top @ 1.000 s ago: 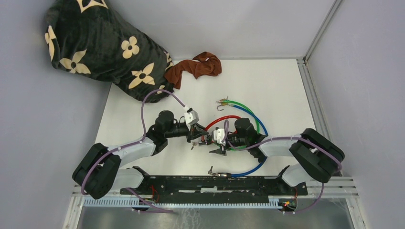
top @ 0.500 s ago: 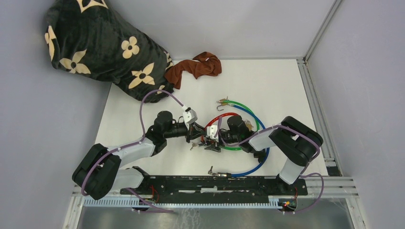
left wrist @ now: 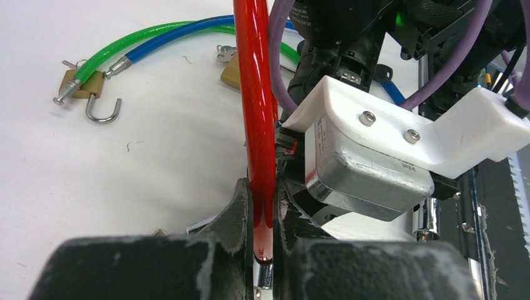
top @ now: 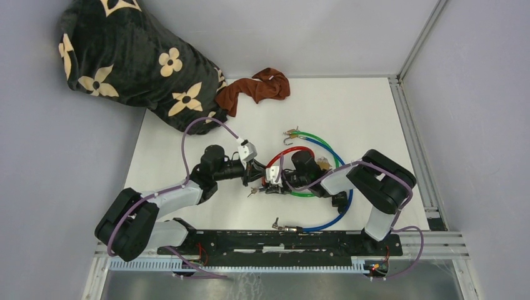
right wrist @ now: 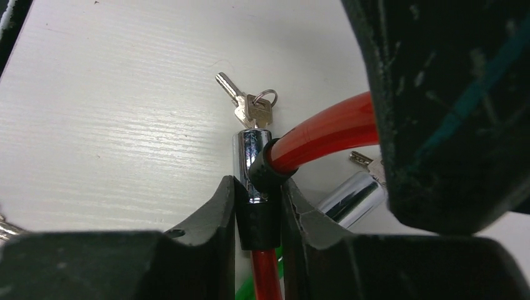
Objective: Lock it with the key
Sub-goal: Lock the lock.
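Observation:
A red cable lock [top: 294,152] lies at mid-table between both arms. My left gripper [left wrist: 264,190] is shut on the red cable [left wrist: 256,94] near its chrome end. The right gripper [right wrist: 257,187] is shut on the lock's black collar [right wrist: 257,219], just below the chrome barrel [right wrist: 251,156]. A small bunch of keys [right wrist: 251,106] sits at the barrel's far end, and one key seems to be in the keyhole. In the top view the left gripper [top: 255,178] and right gripper [top: 270,183] nearly touch, with the keys [top: 251,192] just in front of them.
Green cable [left wrist: 156,34] and blue cable [left wrist: 181,31] curve behind, with brass padlocks [left wrist: 78,84] [left wrist: 230,74]. A second chrome cylinder [right wrist: 350,197] lies beside the barrel. Black flowered blanket [top: 125,56] and brown cloth [top: 256,87] sit at the back. A blue cable end [top: 284,226] lies near the front rail.
The right gripper has moved left to the left gripper and closed on the lock's black collar. The left gripper has kept its hold on the red cable.

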Motion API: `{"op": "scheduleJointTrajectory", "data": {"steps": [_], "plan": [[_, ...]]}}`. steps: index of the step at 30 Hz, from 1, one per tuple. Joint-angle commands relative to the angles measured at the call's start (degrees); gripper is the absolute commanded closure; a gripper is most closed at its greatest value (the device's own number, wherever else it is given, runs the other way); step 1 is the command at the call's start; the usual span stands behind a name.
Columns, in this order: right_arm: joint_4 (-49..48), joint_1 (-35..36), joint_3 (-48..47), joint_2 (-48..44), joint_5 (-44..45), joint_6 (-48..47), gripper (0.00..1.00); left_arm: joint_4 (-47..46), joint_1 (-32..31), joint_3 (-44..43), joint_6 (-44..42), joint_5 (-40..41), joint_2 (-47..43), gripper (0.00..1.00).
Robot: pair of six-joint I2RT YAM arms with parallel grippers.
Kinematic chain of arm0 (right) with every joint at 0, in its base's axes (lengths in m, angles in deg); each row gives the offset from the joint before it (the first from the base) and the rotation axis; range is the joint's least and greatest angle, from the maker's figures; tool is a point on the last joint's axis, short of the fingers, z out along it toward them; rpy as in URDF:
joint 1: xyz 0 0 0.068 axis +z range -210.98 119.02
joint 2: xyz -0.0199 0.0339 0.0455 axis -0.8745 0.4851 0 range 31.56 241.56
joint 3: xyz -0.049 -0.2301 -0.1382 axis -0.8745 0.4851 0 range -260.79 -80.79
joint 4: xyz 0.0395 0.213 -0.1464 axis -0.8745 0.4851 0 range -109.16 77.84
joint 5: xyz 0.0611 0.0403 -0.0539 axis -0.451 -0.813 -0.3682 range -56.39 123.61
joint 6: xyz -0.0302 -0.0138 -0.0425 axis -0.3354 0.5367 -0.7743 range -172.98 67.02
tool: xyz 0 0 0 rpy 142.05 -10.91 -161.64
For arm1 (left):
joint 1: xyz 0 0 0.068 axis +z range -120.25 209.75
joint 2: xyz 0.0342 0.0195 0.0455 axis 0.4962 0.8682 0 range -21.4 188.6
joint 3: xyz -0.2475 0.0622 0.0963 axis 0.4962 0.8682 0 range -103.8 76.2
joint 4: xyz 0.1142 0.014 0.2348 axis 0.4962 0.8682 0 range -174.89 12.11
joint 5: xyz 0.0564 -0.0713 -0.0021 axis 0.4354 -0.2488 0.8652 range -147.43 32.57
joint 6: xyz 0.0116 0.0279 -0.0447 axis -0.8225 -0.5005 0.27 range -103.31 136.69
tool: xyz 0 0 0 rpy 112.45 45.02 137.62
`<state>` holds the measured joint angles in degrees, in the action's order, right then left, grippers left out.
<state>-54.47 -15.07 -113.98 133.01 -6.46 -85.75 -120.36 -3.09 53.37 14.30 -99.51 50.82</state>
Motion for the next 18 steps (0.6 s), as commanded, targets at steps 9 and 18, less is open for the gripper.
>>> {"op": "scheduleJointTrajectory", "data": {"steps": [9, 18], "plan": [[-2.6, 0.49, 0.41, -2.59, 5.14, -0.49, 1.0, 2.25, -0.15, 1.3, -2.64, -3.99, -1.09, 0.98], [-8.31, 0.5, 4.33, -8.44, 6.98, -1.85, 1.0, 6.12, -0.13, 0.01, -4.26, -6.11, -5.1, 0.62]]}}
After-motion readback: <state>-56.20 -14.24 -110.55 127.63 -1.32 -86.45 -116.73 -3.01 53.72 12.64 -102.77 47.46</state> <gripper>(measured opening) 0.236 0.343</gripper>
